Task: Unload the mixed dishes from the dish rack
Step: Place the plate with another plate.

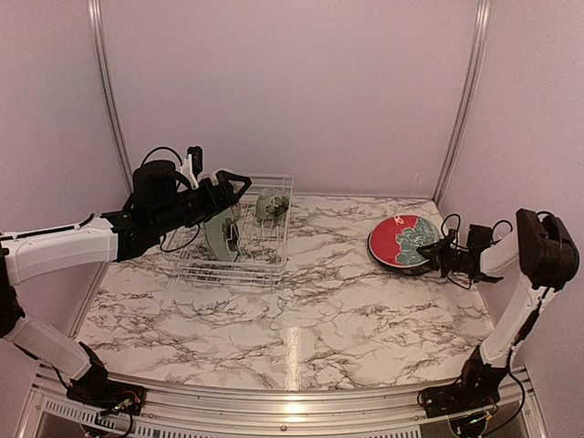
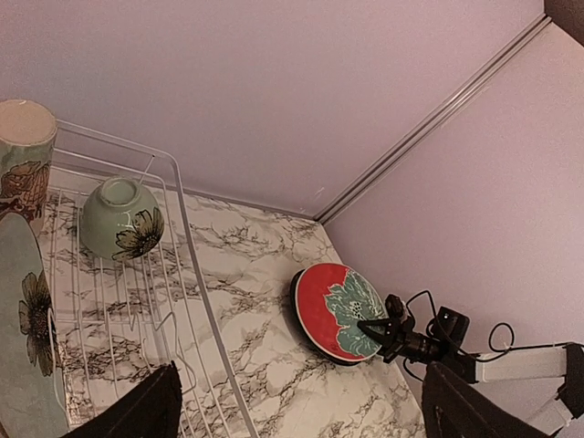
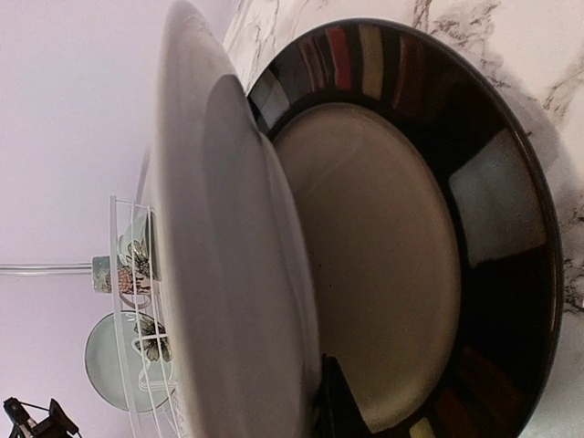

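Observation:
The white wire dish rack (image 1: 233, 272) stands at the left. It holds an upright pale green plate (image 1: 222, 235) with a floral mark and a small pale green bowl (image 1: 270, 203). The left wrist view shows the rack (image 2: 196, 301), the plate (image 2: 23, 338), the bowl (image 2: 119, 217) and the cream floral mug (image 2: 23, 155). My left gripper (image 1: 235, 190) hovers open and empty over the rack. My right gripper (image 1: 427, 246) is shut on the rim of a red plate (image 1: 401, 239) with a green flower. It holds it tilted over the cream plate with the dark striped rim (image 3: 383, 255).
The red plate's grey underside (image 3: 219, 228) fills the left of the right wrist view, with one dark finger (image 3: 339, 406) under its rim. Pale walls close the back and both sides. The marble table (image 1: 328, 319) stretches between rack and plates.

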You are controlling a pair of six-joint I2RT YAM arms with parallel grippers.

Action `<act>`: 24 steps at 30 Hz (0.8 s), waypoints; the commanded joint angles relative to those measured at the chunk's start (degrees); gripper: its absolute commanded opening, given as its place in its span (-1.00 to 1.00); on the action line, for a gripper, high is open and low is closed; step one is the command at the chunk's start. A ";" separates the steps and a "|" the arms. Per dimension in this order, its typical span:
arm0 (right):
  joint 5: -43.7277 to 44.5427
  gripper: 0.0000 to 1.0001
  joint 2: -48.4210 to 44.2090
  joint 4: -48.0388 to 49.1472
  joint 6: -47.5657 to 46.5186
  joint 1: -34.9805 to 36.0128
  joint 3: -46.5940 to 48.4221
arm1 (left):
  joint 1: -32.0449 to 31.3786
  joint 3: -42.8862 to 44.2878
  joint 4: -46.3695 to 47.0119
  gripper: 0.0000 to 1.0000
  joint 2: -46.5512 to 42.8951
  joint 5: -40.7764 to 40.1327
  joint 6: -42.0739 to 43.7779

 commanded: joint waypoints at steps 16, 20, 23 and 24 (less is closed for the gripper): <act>-3.89 -0.59 -0.02 8.28 -1.66 -0.42 2.58 | -0.36 1.58 -0.62 0.88 -0.60 0.34 0.67; -2.90 -0.39 -1.14 7.62 -1.99 -0.42 1.82 | -0.36 1.58 -0.62 0.88 -0.62 0.43 0.67; -2.08 -0.26 -2.04 6.04 -3.29 -0.42 1.55 | -0.36 1.67 -0.62 0.88 -0.57 0.69 0.59; -1.89 -0.23 -2.23 5.45 -3.57 -0.42 1.48 | -0.36 1.63 -0.62 0.88 -0.58 0.69 0.59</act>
